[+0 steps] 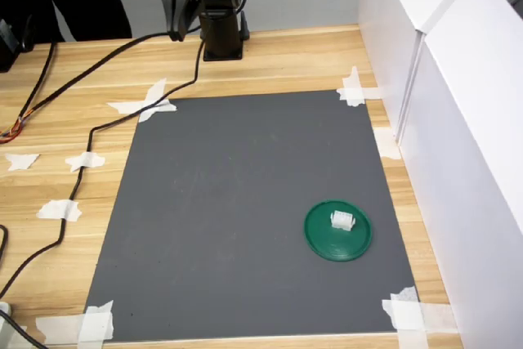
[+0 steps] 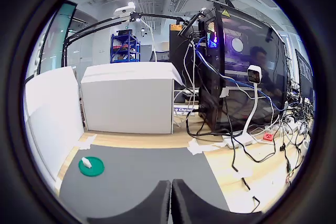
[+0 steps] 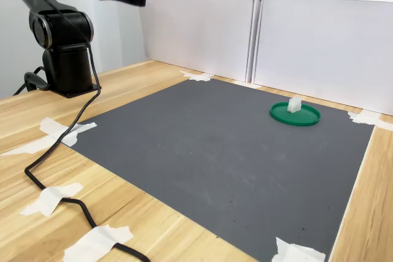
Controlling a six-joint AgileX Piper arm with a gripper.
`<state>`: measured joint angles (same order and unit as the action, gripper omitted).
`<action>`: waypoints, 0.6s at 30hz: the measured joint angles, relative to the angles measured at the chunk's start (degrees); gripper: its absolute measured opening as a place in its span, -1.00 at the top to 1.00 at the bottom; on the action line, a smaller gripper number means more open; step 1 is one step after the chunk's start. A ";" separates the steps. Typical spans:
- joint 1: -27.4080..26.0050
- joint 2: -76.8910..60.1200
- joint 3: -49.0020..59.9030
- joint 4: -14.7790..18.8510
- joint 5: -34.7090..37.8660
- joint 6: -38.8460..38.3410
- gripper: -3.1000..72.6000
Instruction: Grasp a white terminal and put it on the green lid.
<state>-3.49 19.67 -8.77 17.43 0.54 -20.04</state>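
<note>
The green lid (image 1: pixel 337 231) lies on the dark grey mat toward the first exterior view's lower right. A small white terminal (image 1: pixel 342 220) rests on top of it, seen also as the white terminal (image 3: pixel 295 105) on the green lid (image 3: pixel 295 115) and far off in the wrist view (image 2: pixel 86 162). My gripper (image 1: pixel 175 32) hangs high near the arm's base at the back of the table, well away from the lid. In the wrist view its fingers (image 2: pixel 160 198) press together with nothing between them, so the gripper (image 2: pixel 171 183) is shut.
The grey mat (image 1: pixel 237 210) is taped to a wooden table with white tape pieces (image 1: pixel 147 104) at its corners. White panels (image 1: pixel 458 120) wall the first exterior view's right side. A black cable (image 1: pixel 90 132) runs along the table beside the mat. The arm's base (image 3: pixel 67 65) stands at the table's back.
</note>
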 joint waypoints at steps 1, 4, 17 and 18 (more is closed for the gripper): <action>0.00 -1.21 1.11 0.14 0.00 -0.12 0.96; 0.00 -3.40 3.17 0.14 -0.07 -0.31 0.96; 0.00 -5.40 5.72 0.36 -1.64 -0.13 0.96; 0.00 -5.40 5.72 0.36 -1.42 -0.05 0.96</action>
<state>-3.49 14.27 -3.05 17.80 -0.88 -20.09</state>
